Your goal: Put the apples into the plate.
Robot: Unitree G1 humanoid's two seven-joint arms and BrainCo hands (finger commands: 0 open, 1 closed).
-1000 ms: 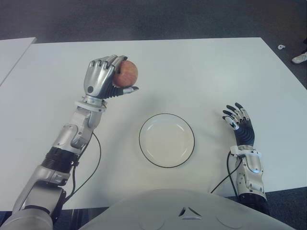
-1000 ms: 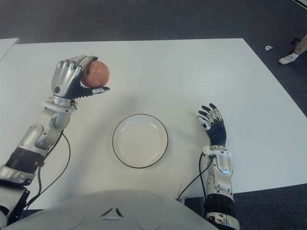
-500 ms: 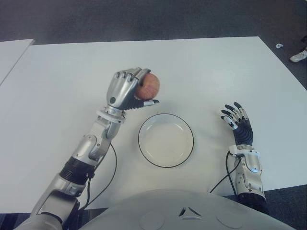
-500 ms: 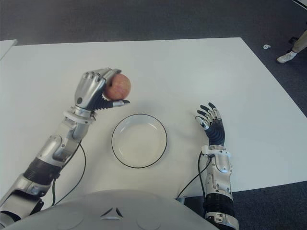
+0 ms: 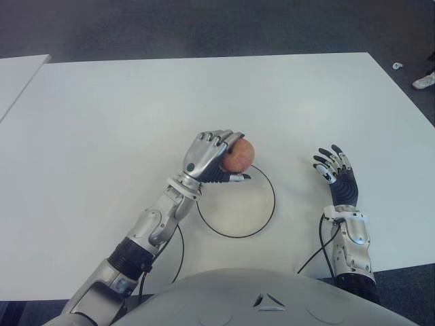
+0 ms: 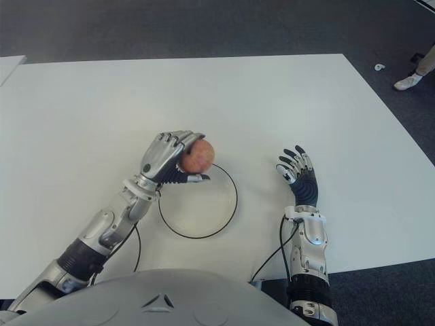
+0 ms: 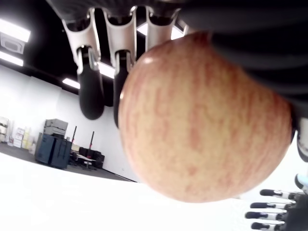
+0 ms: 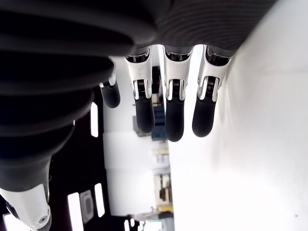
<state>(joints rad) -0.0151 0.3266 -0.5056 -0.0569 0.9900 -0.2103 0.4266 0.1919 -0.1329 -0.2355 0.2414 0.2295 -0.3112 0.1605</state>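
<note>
My left hand (image 5: 216,157) is shut on a red-yellow apple (image 5: 238,155) and holds it above the far rim of the white plate (image 5: 253,212). In the left wrist view the apple (image 7: 202,130) fills the picture with my fingers (image 7: 91,82) curled over it. The plate has a thin dark rim and nothing lies in it. My right hand (image 5: 333,170) shows to the right of the plate, fingers spread and holding nothing, as the right wrist view also shows.
The white table (image 5: 102,122) spreads wide around the plate. A second white table's corner (image 5: 17,71) shows at the far left. Dark floor lies beyond the far edge, with a shoe (image 5: 425,81) at the far right. Cables trail from both forearms.
My left hand has carried the apple right and toward me, from beyond and left of the plate to over the plate's rim. The right hand has stayed in place.
</note>
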